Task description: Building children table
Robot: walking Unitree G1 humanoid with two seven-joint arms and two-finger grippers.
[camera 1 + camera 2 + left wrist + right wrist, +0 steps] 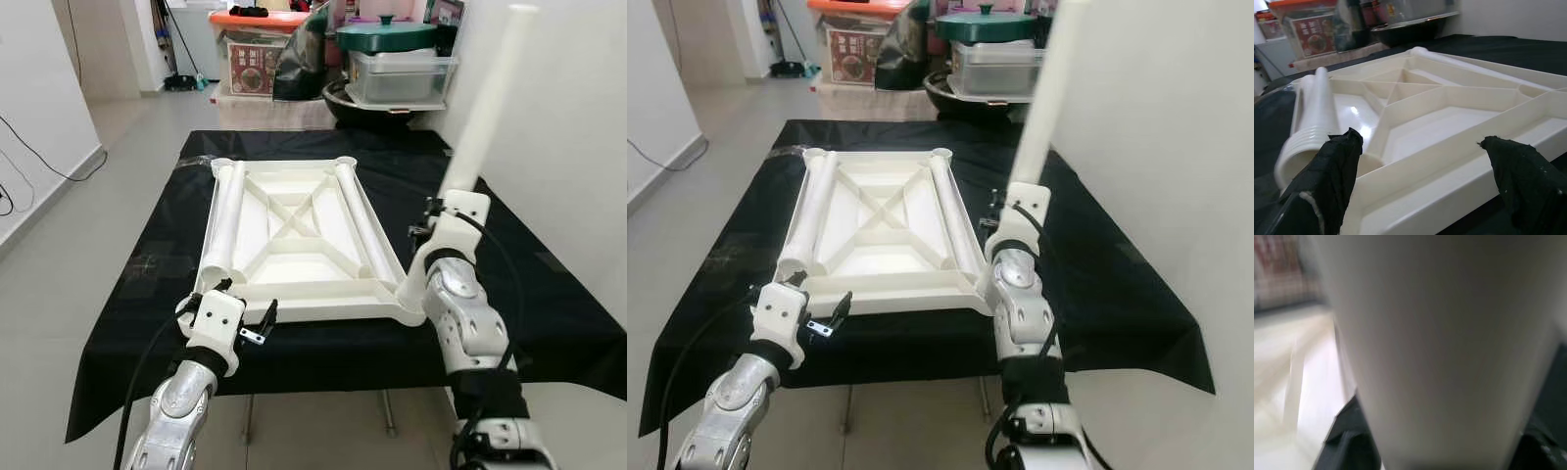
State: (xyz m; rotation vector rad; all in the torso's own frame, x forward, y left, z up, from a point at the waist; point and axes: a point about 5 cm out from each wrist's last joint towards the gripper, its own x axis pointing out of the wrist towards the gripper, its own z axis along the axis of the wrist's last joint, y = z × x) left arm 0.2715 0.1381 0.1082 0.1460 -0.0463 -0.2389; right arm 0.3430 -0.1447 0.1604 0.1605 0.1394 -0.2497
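White tabletop panel (294, 245) upside down on the black-draped table (549, 313) — 2 legs (227, 217) lying inside it.
Right gripper (453, 201) clamps a third leg (487, 103) upright by the panel's right edge; left gripper (240, 318) gapes at the near edge.

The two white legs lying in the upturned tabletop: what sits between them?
In the left eye view, only the tabletop's cross-shaped ribs lie between the left leg and the right leg.

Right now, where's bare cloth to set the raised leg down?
Bare black tablecloth right of the upturned white plastic tabletop, beside the right gripper holding the white leg tube. Also the left strip. Crowded: inside the tabletop and behind the table.
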